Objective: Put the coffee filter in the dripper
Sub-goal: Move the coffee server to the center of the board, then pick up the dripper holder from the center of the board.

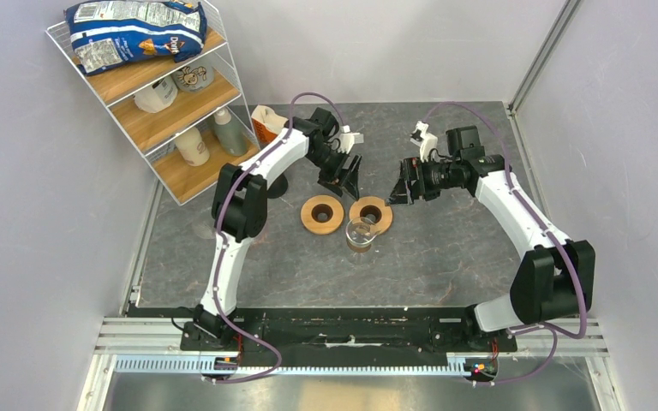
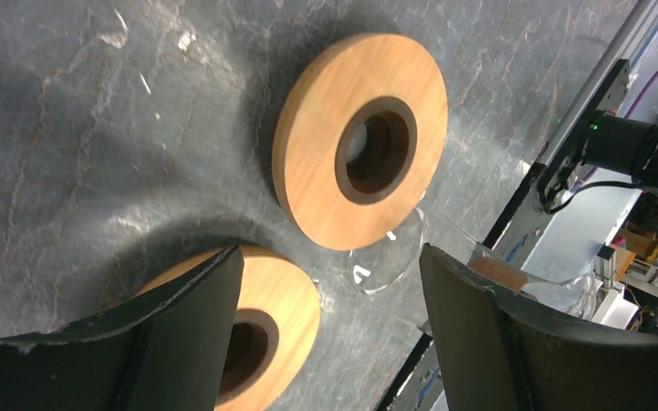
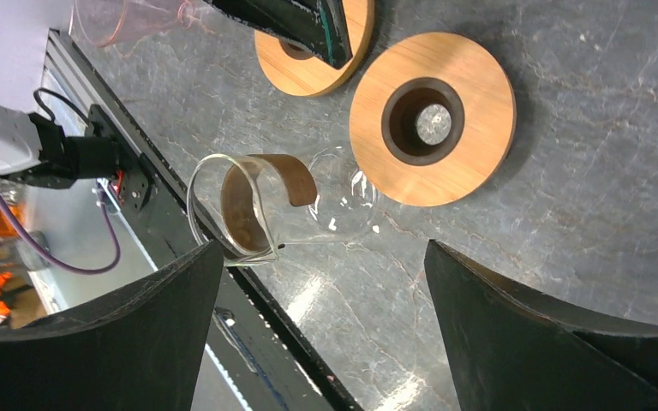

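The coffee filter, a thin cream paper cone, shows in none of the views, and neither gripper has it. The left gripper (image 1: 343, 184) hangs with its jaws spread wide and empty above two flat, round, light-brown discs: the left wooden ring (image 1: 307, 214) and the right wooden ring (image 1: 383, 211). The right gripper (image 1: 397, 193), equally wide and empty, hovers just right of them.

Just near the right wooden ring stands the dripper (image 1: 361, 233), a clear glass funnel with a brown collar and nothing in its mouth. At the back, left of centre, behind the left arm, sits an orange-and-white packet (image 1: 264, 122), which is probably where a filter must come from.

Such paper should be feather-light, limp and easily creased. A gentle pinch on the rim beside the folded seam, likely its stiffest part, looks safest. The glass is fragile, so the paper wants lowering in, not pushing.
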Robot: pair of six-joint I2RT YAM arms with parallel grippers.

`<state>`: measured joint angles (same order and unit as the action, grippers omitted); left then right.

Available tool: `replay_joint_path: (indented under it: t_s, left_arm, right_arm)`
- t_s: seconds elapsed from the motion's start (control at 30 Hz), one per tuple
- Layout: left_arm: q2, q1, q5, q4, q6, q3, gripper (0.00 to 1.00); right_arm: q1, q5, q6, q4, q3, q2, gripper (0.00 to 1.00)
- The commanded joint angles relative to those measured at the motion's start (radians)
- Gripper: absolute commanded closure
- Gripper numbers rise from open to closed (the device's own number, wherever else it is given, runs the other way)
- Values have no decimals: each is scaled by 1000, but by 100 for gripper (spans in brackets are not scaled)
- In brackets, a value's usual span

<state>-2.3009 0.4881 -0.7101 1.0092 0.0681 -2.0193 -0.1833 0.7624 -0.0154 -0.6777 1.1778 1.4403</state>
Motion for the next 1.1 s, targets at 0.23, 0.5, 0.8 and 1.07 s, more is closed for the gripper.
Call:
replay_joint_path:
  t_s: [0.23, 0.5, 0.8, 1.07]
  left_arm:
    - [-129, 2, -89, -65, -37, -125, 20]
    - [-174, 10, -199, -116, -119, -105, 29]
    - [-162, 8, -295, -307, -292, -29, 50]
    - [-159, 8, -248, -315, -289, 35, 44]
  right_arm:
    - [60, 13, 65, -44, 20, -18, 4]
    - [135, 75, 55, -81, 37, -32, 3]
    - [166, 78, 39, -120, 35, -61, 3]
    - [176, 77, 30, -133, 35, -81, 3]
